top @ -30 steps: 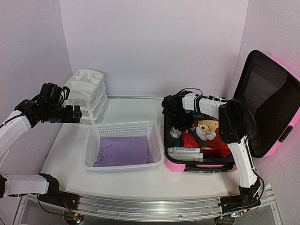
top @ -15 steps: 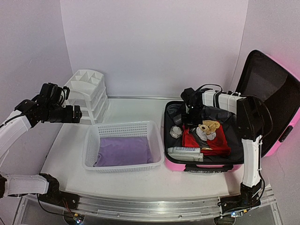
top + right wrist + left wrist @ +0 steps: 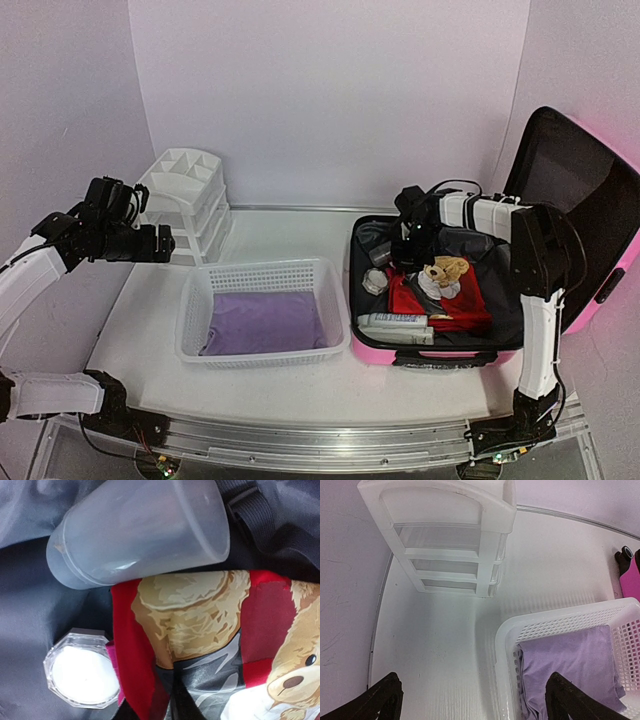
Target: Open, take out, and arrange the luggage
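1. The pink suitcase [image 3: 366, 351] lies open at the right of the table [image 3: 270, 240], lid raised.
2. The left gripper [image 3: 472, 692] hangs wide open and empty, near the basket [image 3: 560, 625].
3. The right gripper [image 3: 405, 248] sits inside the suitcase; its opening is hidden.

White counter [image 3: 265, 232] is carrying three items: a white drawer organizer [image 3: 190, 200] is standing at upper left, a white mesh basket [image 3: 262, 272] is sitting at centre, and an open pink suitcase [image 3: 372, 352] is lying just beside it at right.
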Controlling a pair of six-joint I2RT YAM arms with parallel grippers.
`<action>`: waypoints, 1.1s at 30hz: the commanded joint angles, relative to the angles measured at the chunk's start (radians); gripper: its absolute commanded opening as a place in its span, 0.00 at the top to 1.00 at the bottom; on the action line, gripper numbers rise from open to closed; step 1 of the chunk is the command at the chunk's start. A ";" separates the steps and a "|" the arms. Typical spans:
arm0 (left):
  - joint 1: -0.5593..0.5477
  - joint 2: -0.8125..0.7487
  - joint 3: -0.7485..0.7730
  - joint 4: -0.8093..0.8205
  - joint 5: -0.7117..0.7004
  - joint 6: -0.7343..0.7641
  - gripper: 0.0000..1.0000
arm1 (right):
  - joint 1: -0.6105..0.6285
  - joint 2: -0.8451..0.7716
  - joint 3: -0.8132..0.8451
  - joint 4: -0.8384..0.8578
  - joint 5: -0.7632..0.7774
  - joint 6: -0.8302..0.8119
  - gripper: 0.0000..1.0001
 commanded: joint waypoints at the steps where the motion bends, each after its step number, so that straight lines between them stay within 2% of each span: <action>1: -0.003 -0.012 0.003 0.044 -0.007 0.013 0.01 | 0.002 -0.051 -0.011 0.040 -0.021 -0.005 0.88; 7: -0.003 -0.011 0.003 0.043 -0.008 0.014 0.01 | -0.013 -0.091 -0.032 0.050 -0.044 -0.014 1.00; 18: -0.003 -0.011 0.002 0.044 -0.007 0.014 0.01 | -0.076 -0.172 -0.159 0.181 -0.156 0.017 1.00; 21: -0.002 -0.010 0.002 0.044 -0.006 0.014 0.01 | -0.085 -0.167 -0.164 0.182 -0.168 0.018 0.85; 30: -0.003 -0.010 0.002 0.044 -0.006 0.014 0.00 | -0.096 -0.152 -0.173 0.205 -0.183 0.038 0.79; 32: -0.003 -0.010 0.001 0.044 -0.007 0.014 0.01 | -0.097 -0.152 -0.172 0.206 -0.188 0.046 0.72; 33: -0.002 -0.009 0.001 0.044 -0.009 0.014 0.01 | -0.097 -0.154 -0.168 0.206 -0.192 0.053 0.65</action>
